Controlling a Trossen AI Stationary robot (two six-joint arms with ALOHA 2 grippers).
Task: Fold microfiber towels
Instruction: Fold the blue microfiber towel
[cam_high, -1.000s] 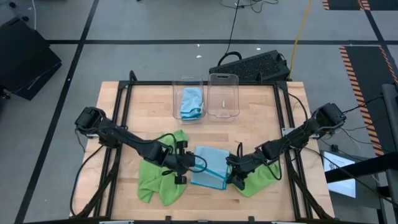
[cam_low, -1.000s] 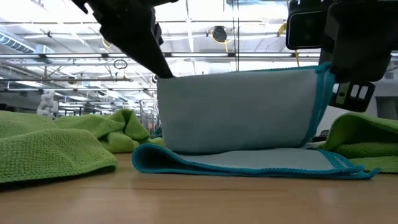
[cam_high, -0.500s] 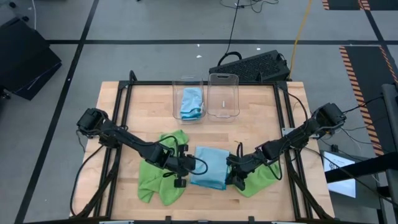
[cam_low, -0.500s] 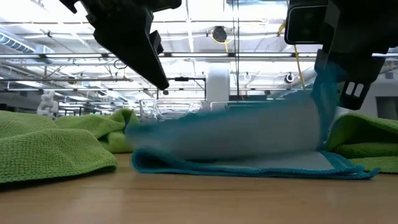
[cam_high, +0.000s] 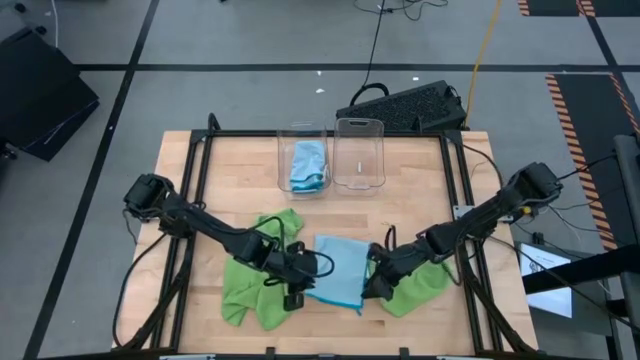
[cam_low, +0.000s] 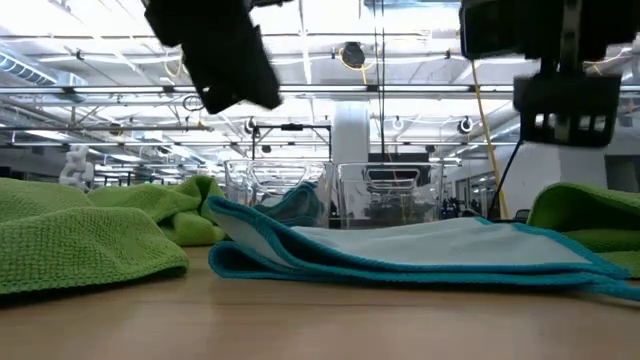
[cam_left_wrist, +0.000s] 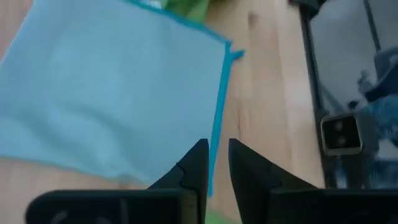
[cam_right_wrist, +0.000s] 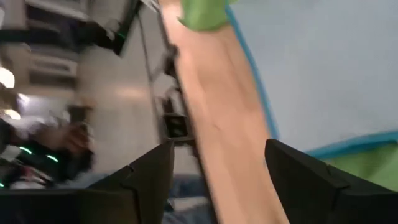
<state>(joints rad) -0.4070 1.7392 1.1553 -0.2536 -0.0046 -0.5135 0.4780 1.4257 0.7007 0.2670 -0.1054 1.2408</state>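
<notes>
Beside the folded light blue microfiber towel (cam_high: 335, 268), the left pincer (cam_left_wrist: 214, 163) stands slightly parted and the right pincer (cam_right_wrist: 217, 165) wide, both empty; the soft fold, probably loose, could spring open.

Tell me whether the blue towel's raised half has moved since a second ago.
Yes. The blue towel has dropped flat onto its lower half, no longer hiding the clear bins behind it.

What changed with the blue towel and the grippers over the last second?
Both grippers let go of the light blue towel: its raised edge dropped and it now lies folded flat. The left gripper shifted slightly toward the table's near edge and the right gripper rose a little, jaws apart. The green towels and clear bins stayed put.
</notes>
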